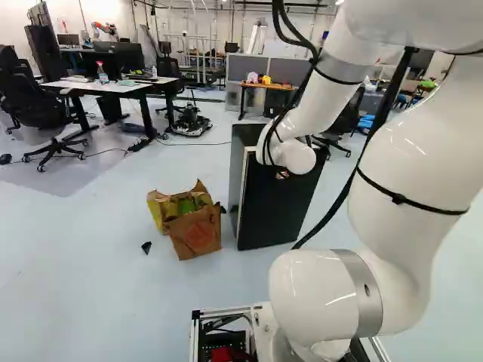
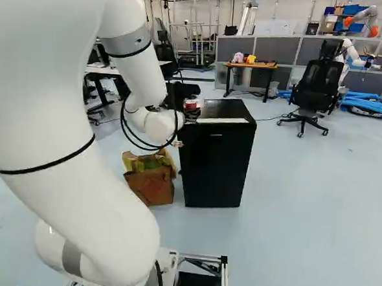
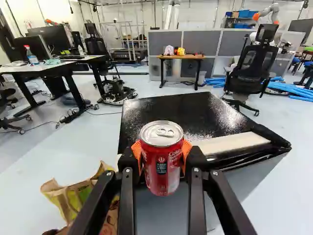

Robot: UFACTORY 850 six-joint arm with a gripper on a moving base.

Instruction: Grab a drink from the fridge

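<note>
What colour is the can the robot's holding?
The can is red with a silver top, seen best in the wrist view.

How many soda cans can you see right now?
1: the red soda can, held in the gripper near the top of the black mini fridge. Any inside the fridge would be hidden from these views.

From behind the white, rounded arm (image 1: 411, 170), left and right, two base views look ahead and down; the wrist view, nearer, shares their black, boxy fridge (image 2: 217, 164).
</note>
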